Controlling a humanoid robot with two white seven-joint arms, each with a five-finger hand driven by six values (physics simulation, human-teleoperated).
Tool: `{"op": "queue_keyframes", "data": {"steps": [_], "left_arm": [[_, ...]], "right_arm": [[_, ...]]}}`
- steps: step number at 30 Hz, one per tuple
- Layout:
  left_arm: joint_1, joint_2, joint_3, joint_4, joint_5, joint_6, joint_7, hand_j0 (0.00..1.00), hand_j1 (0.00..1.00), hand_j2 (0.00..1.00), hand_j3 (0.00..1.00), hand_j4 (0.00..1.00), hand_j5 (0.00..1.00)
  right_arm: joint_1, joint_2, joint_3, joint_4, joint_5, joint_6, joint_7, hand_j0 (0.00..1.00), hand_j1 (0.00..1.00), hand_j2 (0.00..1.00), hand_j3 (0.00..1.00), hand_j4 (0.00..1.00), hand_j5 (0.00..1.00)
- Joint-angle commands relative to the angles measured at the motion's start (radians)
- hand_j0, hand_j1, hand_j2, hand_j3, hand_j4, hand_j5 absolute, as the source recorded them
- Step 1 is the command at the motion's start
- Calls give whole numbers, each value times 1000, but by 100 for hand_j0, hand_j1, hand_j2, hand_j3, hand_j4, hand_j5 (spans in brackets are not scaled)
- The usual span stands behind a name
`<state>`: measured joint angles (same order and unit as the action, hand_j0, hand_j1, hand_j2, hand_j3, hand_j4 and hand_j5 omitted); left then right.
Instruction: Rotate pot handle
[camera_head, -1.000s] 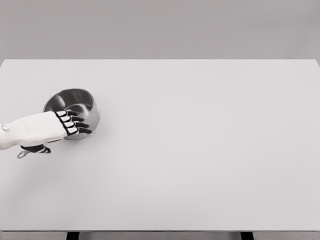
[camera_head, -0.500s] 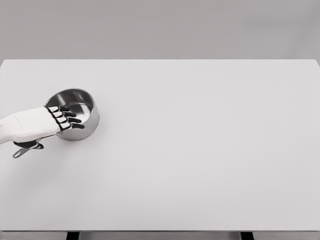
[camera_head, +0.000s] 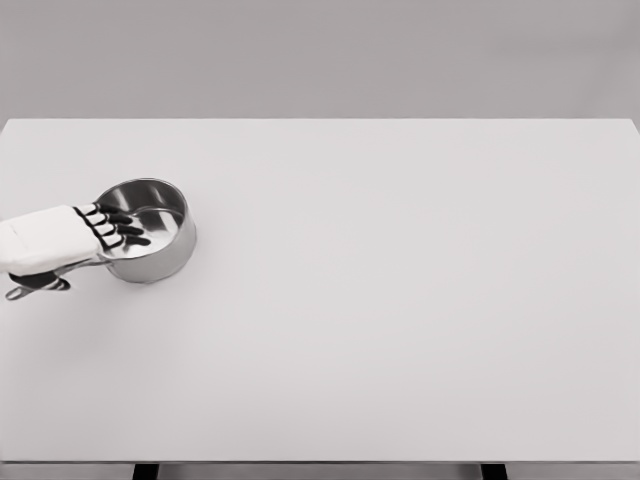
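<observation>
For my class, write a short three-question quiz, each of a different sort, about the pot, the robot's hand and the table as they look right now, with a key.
1. True or false: the steel pot stands upright on the white table.
2. Multiple choice: where does the pot handle point?
A. toward the table's far right corner
B. toward the table's left edge, slightly toward the near side
C. straight up
3. Fill in: the left hand reaches in from the picture's ____ side, its dark fingers over the pot's open mouth.

Key: 1 true; 2 B; 3 left. The right arm is out of view. Whether the thumb grips the handle cannot be seen.
</observation>
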<state>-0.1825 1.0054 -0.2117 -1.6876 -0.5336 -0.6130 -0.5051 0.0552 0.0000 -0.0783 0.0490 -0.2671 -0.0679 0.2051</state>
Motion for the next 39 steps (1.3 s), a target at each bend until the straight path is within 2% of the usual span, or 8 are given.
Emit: {"op": "queue_keyframes", "data": {"steps": [1,14,32,39], "left_arm": [[0,1,15,11,4,2,0,100,100,100,100,100,100],[0,-2,49,39,-31,2,0,100,100,100,100,100,100],[-15,-11,77,157,-32,2,-1,100,100,100,100,100,100],[-18,-18,83,178,-34,2,0,100,100,100,100,100,100]], "right_arm": [[0,0,0,0,0,0,0,100,100,100,100,100,100],[0,0,0,0,0,0,0,100,100,100,100,100,100],[0,0,0,0,0,0,0,100,100,100,100,100,100],[0,0,0,0,0,-1,0,100,100,100,100,100,100]]}}
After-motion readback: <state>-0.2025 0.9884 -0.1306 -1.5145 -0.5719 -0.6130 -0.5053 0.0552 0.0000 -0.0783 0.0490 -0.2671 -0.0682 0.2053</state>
